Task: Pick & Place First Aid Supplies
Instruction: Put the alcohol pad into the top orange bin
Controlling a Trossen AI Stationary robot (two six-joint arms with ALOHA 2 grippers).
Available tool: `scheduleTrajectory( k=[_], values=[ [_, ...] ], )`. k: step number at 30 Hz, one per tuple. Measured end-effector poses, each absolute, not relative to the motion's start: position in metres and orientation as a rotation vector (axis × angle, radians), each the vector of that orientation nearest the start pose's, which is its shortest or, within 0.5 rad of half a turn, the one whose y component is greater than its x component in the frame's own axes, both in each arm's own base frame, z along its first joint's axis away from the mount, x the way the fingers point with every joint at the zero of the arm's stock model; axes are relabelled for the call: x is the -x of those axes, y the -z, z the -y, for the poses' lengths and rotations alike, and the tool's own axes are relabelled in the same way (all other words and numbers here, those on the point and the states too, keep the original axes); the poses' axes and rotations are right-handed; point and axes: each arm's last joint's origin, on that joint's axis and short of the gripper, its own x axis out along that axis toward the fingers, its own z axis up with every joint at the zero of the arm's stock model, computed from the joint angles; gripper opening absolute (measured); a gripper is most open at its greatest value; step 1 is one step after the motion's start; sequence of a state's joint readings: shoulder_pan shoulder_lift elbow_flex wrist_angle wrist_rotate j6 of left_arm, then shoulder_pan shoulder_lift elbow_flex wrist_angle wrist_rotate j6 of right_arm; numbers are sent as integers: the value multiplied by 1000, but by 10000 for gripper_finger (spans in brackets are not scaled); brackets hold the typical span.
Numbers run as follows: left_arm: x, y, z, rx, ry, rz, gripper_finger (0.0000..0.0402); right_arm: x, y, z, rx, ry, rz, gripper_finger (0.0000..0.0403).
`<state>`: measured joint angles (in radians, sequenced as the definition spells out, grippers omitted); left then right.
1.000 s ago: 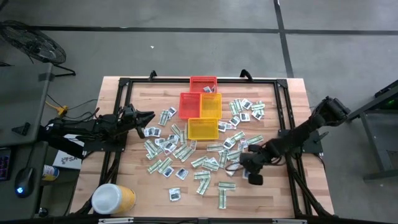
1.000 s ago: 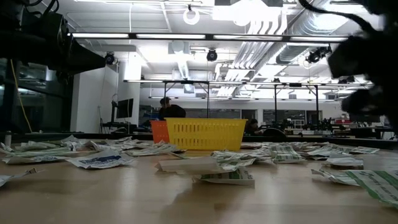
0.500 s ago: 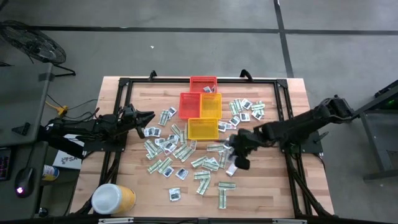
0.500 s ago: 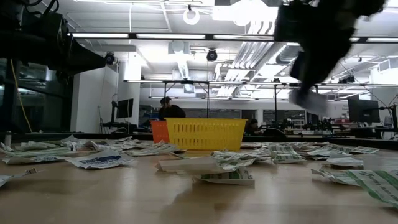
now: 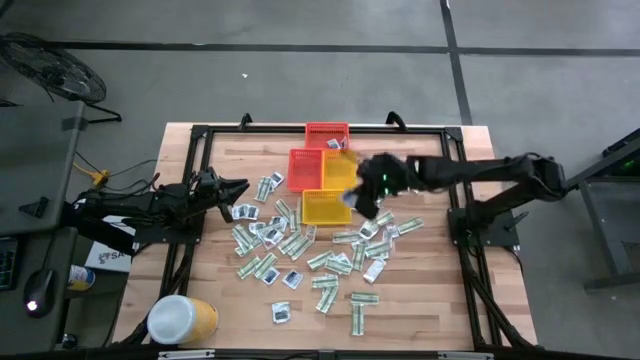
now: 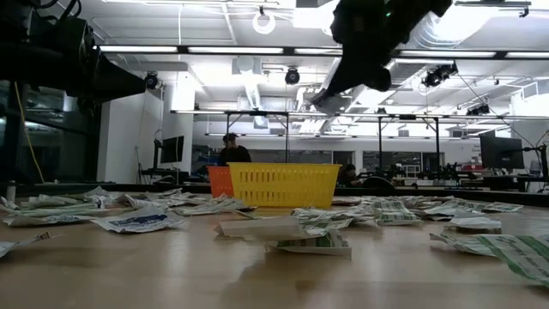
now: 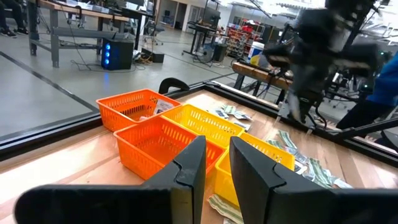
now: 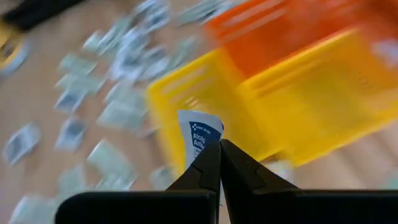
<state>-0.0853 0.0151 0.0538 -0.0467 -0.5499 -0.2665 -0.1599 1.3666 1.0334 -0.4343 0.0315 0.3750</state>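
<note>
So the right gripper (image 8: 219, 144) has its two fingers pressed together on a white packet (image 8: 200, 138) with blue print, which sticks out just past the tips. From overhead that gripper (image 5: 352, 197) is up off the table, right at the 3 o'clock edge of the front yellow basket (image 5: 325, 207), and in the low view it hangs high above the same basket (image 6: 284, 184). Going outward, four little baskets sit clustered together: a second yellow basket (image 5: 339, 169) at 12 o'clock from the front one, an orange basket (image 5: 306, 168) touching that one's 9 o'clock side, and a red basket (image 5: 327, 134) at 12 o'clock of those two. The rest of the packets (image 5: 330, 262) are scattered loose over the wooden table (image 5: 455, 305), mostly from 3 round to 9 o'clock of the baskets, a mix of green-and-white strips and white squares with blue marks. At least one packet shows inside the far baskets in the left wrist view. The left gripper (image 5: 240, 187) waits high over the table well off at 9 o'clock of the baskets, pointing toward them, fingers (image 7: 192, 163) a bit apart with nothing between them. A yellow tub (image 5: 183, 320) with a white lid lies near the table's 7 o'clock corner. A person (image 6: 233, 151) shows far back in the room.
</note>
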Motion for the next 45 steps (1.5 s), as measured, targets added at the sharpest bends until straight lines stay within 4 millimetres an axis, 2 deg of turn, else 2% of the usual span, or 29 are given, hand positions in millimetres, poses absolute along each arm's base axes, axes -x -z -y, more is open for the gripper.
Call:
scheduleTrajectory(
  k=[6, 11, 16, 22, 27, 36, 40, 45],
  values=[
    [-92, -176, -7, 259, -463, 54, 73, -278, -278, 96, -485, 580, -593, 0],
    [-92, -176, -7, 259, -463, 54, 73, -283, -269, 135, -591, 720, -473, 0],
    [-92, -176, -7, 259, -463, 54, 73, -293, -251, 171, -687, 781, -358, 0],
    [-92, -176, -7, 259, -463, 54, 73, -304, -221, 203, -810, 843, -306, 0],
    [-92, -176, -7, 259, -463, 54, 73, -323, -215, 227, -858, 823, -304, 0],
    [-92, -176, -7, 259, -463, 54, 73, -348, -214, 253, -862, 789, -402, 0],
    [-92, -176, -7, 259, -463, 54, 73, -355, -211, 256, -878, 749, -425, 0],
    [-92, -176, -7, 259, -463, 54, 73, -353, -208, 256, -885, 772, -460, 1]
  ],
)
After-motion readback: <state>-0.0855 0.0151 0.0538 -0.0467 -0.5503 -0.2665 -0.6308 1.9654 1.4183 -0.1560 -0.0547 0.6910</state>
